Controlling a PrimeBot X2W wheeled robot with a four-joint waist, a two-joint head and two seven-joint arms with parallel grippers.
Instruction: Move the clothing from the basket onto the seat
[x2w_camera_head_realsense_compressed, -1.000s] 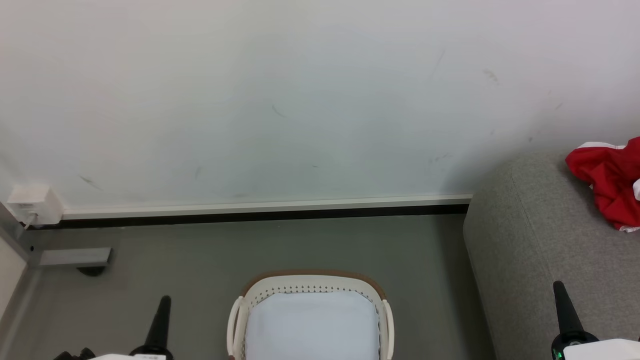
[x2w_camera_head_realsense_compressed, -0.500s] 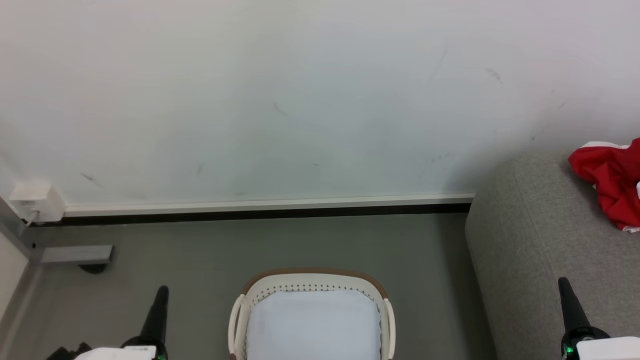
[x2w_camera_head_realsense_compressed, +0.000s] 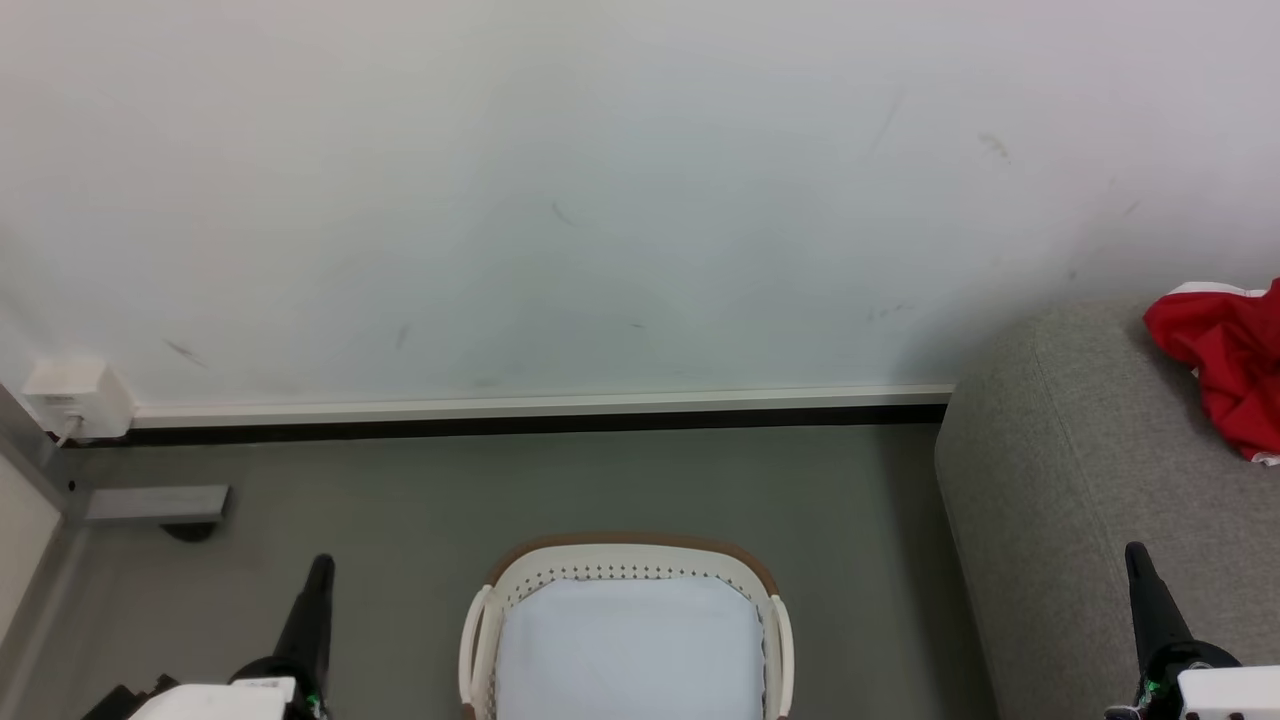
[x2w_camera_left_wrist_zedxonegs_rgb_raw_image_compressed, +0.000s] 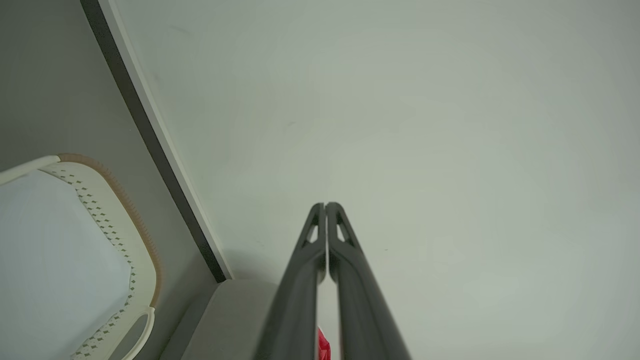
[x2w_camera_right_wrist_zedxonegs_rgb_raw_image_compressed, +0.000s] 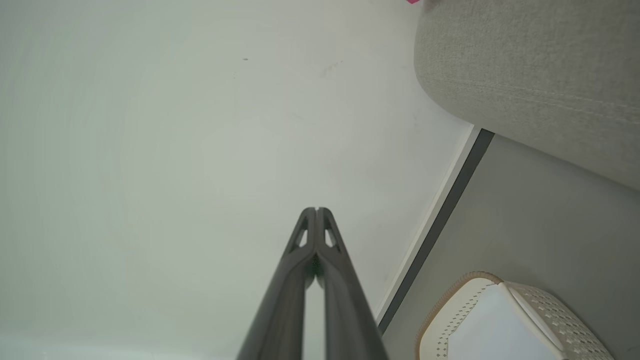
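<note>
Clothing (x2w_camera_head_realsense_compressed: 1222, 362) lies on the seat (x2w_camera_head_realsense_compressed: 1080, 480), apart from the basket (x2w_camera_head_realsense_compressed: 626, 558), while your left tool (x2w_camera_head_realsense_compressed: 321, 567) and right tool (x2w_camera_head_realsense_compressed: 1135, 552) are both pressed together.

Grey floor (x2w_camera_head_realsense_compressed: 400, 500) w/ basket (x2w_camera_head_realsense_compressed: 625, 562); grey seat (x2w_camera_head_realsense_compressed: 1080, 500) beside, red clothing (x2w_camera_head_realsense_compressed: 1225, 355) atop.

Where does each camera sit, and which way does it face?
Head view: on the head, facing forward and down at the wall, floor, laundry basket, grey sofa and red garment; left gripper and right gripper at the bottom corners, both shut.
Left wrist view: on the left wrist, facing along its shut fingers at the wall.
Right wrist view: on the right wrist, facing the wall past its shut fingers.
Shared: both wrist views catch the laundry basket and the grey sofa's corner.
</note>
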